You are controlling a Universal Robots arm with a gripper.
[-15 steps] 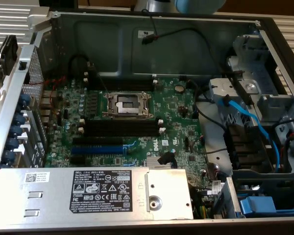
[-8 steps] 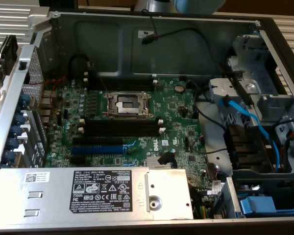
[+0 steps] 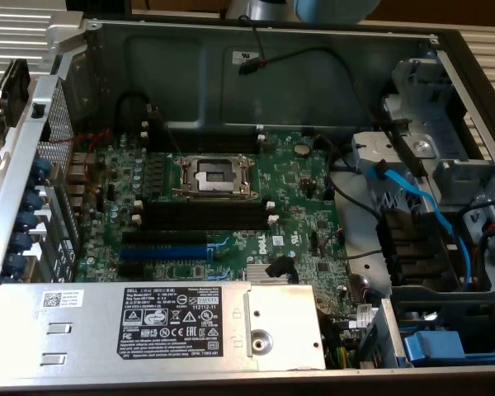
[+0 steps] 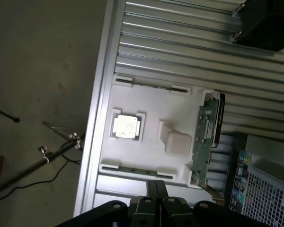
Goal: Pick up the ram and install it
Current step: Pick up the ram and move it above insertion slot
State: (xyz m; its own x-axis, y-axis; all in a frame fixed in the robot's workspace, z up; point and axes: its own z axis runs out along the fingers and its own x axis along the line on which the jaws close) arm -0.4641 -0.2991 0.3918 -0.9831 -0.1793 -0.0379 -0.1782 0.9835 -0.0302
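On the white tray (image 4: 149, 101) lies, seemingly, the ram (image 4: 206, 142); hand (image 4: 156, 188) closed.

Grey floor (image 4: 38, 56) beside a ribbed metal tabletop (image 4: 180, 42); dim light.

Exterior view, component count:
- Motherboard (image 3: 305, 198): one.
- Processor socket (image 3: 214, 175): one.
- Blue expansion slot (image 3: 162, 251): one.
- Coin cell (image 3: 301, 150): one.
- Finned heatsink (image 3: 260, 271): one.
- Power supply unit (image 3: 91, 326): one.
- Long black memory slots (image 3: 205, 213): two counted beside the socket. A further pair may sit on its far side, but that area is too dark to confirm.

Wrist view, component count:
- White tray (image 4: 151, 101): one.
- Processor (image 4: 127, 126): one.
- Ram (image 4: 204, 142): one.
- White block (image 4: 177, 143): one.
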